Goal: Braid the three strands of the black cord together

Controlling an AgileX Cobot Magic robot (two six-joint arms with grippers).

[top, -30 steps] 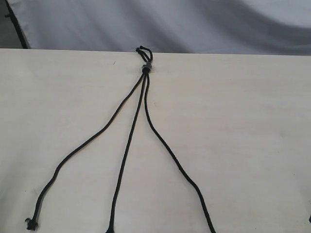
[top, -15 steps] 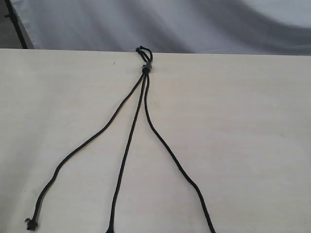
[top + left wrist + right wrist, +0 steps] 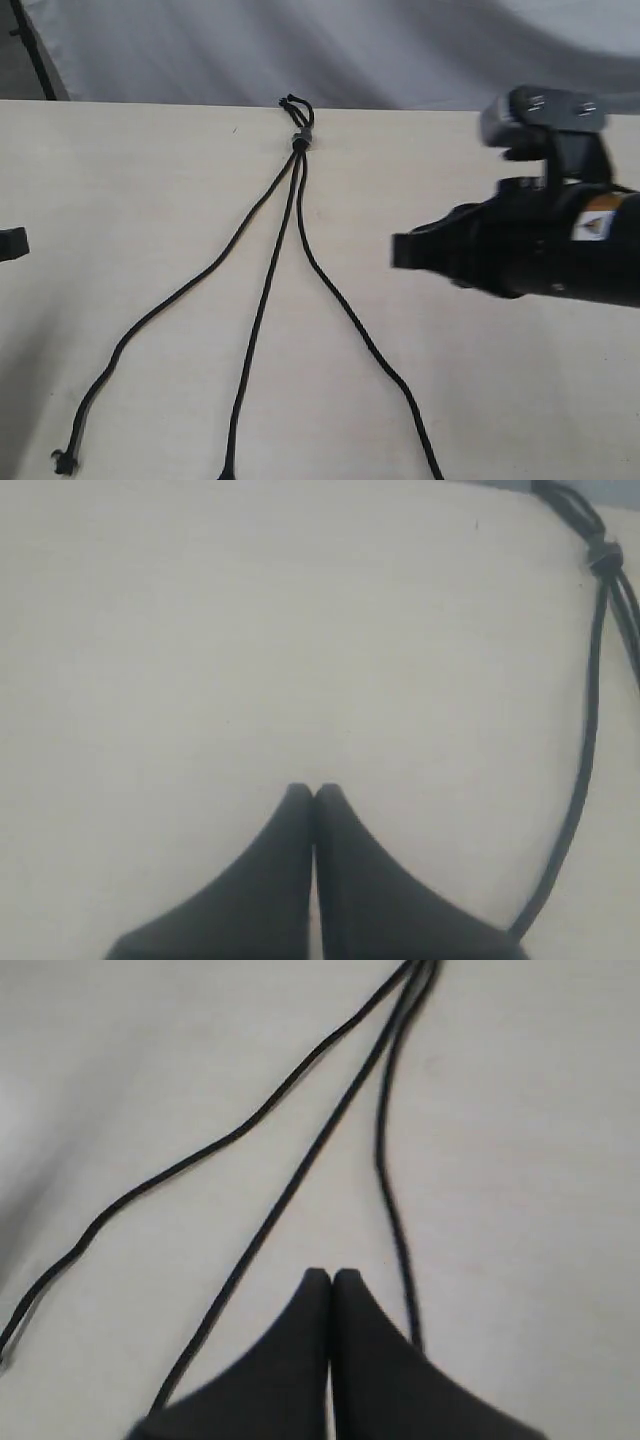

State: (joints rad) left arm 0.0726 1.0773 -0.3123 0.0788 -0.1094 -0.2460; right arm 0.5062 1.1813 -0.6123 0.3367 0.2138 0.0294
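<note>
Exterior view: the black cord [image 3: 297, 200] lies flat on the table [image 3: 120, 170]. Its grey band [image 3: 300, 141] sits at the far edge and the three strands [image 3: 262, 300] fan toward the near edge, uncrossed, so no braiding is done. The right pincer [image 3: 400, 250] hangs beside the right-hand strand. Only a sliver of the left pincer [image 3: 10, 243] shows, well apart from the cord.

Left wrist view: its jaws are pressed together on nothing. Driven down like this, the tip would only meet bare table.

Right wrist view: jaws likewise together and empty, with the tip between the middle and right-hand strands, probably above them, though blur hides the height. A careless pinch could catch both strands. Nothing visibly anchors the band, so a pull may drag the whole cord.
</note>
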